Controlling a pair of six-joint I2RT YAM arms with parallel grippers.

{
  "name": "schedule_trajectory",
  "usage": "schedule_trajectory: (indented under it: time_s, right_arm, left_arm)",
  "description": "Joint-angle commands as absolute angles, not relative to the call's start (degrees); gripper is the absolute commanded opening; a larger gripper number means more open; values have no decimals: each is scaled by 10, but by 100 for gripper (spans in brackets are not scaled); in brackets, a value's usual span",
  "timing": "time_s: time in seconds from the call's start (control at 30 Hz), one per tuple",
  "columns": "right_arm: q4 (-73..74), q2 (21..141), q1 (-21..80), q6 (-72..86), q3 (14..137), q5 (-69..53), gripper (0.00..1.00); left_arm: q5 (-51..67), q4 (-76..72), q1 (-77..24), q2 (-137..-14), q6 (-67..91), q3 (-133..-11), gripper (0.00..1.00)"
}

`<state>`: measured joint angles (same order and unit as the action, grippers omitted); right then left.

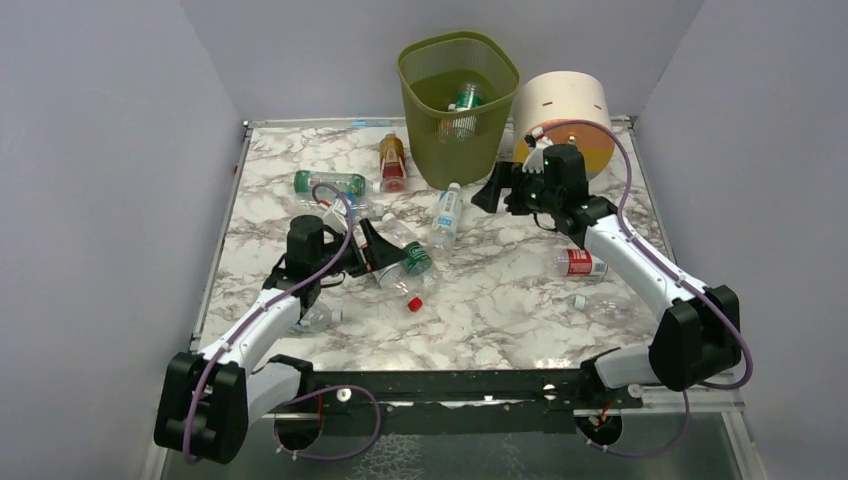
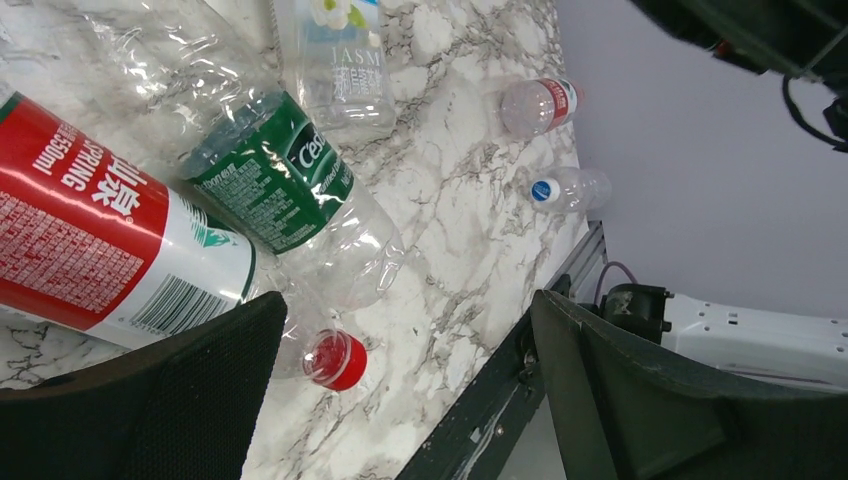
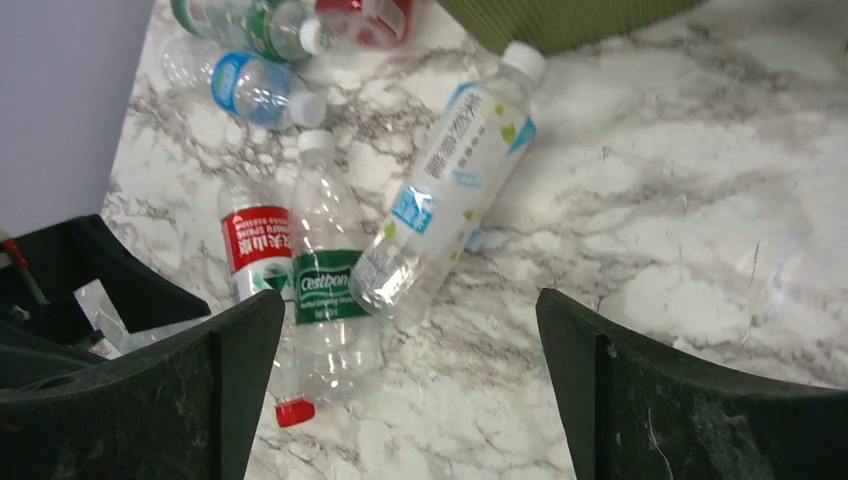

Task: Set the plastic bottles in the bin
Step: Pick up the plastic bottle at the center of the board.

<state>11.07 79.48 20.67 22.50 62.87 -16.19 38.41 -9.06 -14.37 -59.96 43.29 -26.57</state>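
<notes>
Just in front of the bin (image 1: 412, 62), the right gripper (image 1: 492, 188) is hovering with its jaws spread wide and nothing between them. Below it, on the marble table (image 1: 500, 310), a white-and-blue labelled bottle (image 1: 446, 215) is lying with its cap pointing at the bin's base, very close to it. Further out from the bin, toward the left arm, the left gripper (image 1: 377, 250) is hanging low, jaws likewise gaping wide and gripping nothing. Its wrist camera is looking down on a red-labelled bottle (image 2: 80, 230) with a red cap, lying against a green-labelled bottle (image 2: 275, 180). Inside the bin, at least one bottle (image 1: 466, 98) is showing through the mesh. To the left of the bin, an amber bottle (image 1: 392, 162) is sitting close by, and a second green-labelled bottle (image 1: 330, 183) is lying further left. To the right of the bin and nearer the arms, a second red-labelled bottle (image 1: 578, 263) and a small clear bottle (image 2: 570, 188) are lying apart from each other. Right beside the bin, a cream drum (image 1: 565, 100) is standing.
</notes>
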Motion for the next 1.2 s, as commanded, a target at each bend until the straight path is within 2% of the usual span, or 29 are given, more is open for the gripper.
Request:
schedule_trajectory:
  time_s: [0.0, 0.23, 0.43, 0.6, 1.17]
  right_arm:
    - [123, 784, 205, 257, 599, -180, 99]
    - [153, 854, 205, 293, 626, -206, 99]
    - [118, 901, 206, 302, 623, -243, 100]
    - [128, 962, 206, 311, 664, -221, 100]
    - [101, 1096, 268, 378, 750, -202, 87]
  left_arm:
    - [397, -120, -146, -616, 408, -297, 99]
    - [369, -97, -145, -633, 391, -315, 99]
    - [318, -18, -146, -618, 345, -350, 99]
    - [284, 6, -146, -612, 325, -361, 99]
    - [325, -31, -145, -652, 328, -359, 99]
